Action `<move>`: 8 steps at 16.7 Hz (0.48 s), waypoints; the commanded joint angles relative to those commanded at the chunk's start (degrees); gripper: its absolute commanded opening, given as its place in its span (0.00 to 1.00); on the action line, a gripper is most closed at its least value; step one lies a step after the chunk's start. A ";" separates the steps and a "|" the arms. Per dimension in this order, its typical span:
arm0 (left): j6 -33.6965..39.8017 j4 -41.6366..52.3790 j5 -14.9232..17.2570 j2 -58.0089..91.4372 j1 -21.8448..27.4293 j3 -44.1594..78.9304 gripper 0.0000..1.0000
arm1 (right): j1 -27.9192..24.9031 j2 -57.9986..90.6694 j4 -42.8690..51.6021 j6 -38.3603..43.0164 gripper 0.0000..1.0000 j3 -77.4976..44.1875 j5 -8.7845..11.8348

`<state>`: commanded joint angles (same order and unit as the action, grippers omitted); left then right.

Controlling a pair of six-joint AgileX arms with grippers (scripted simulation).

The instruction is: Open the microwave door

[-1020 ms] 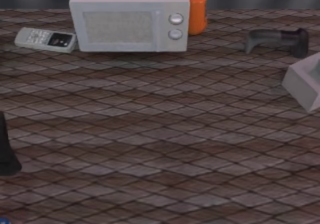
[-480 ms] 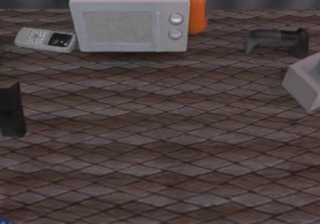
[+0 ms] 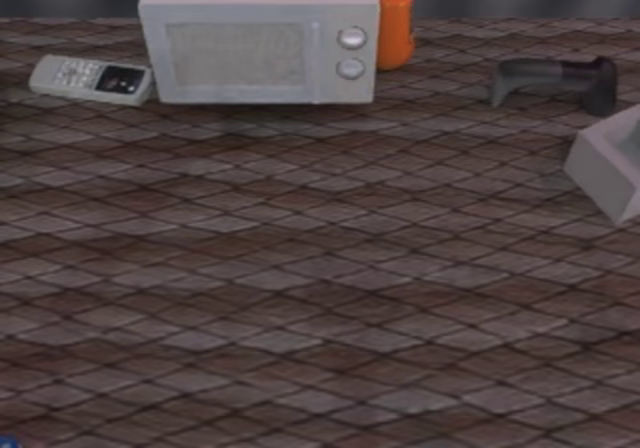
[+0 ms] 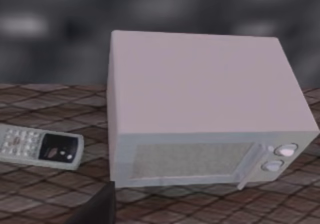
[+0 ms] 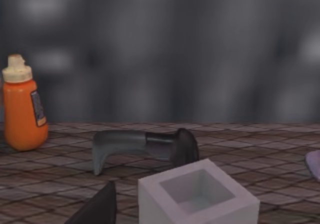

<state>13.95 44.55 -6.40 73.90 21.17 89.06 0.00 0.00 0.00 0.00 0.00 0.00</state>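
Tiled brown surface (image 3: pixel 320 298), microwave (image 3: pixel 258 34) at its far edge.
Microwave door (image 3: pixel 235 56) lies flush and closed; left end effector (image 4: pixel 95 206) shows one dark finger, right end effector (image 5: pixel 95 206) likewise; their spread cannot be told.

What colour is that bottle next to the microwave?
Orange, with a cream cap; the bottle shows best in the right wrist view.

Table (image 3: pixel 320 298) (tiled) bears microwave (image 3: pixel 258 8), phone (image 3: pixel 90 77), bottle (image 3: pixel 395 18), box (image 3: pixel 610 163).

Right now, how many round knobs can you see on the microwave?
2. Both sit on the control panel to the right of the microwave door, on the microwave: the upper knob directly above the lower knob. None seems hidden.
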 joint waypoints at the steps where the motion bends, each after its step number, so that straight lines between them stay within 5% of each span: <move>1: 1.71 2.07 -0.55 5.38 1.30 6.98 1.00 | 0.00 0.00 0.00 0.00 1.00 0.00 0.00; 8: 11.90 17.60 -5.45 42.51 8.83 45.71 1.00 | 0.00 0.00 0.00 0.00 1.00 0.00 0.00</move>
<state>25.84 62.15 -11.85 116.41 30.00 134.77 0.00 0.00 0.00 0.00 0.00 0.00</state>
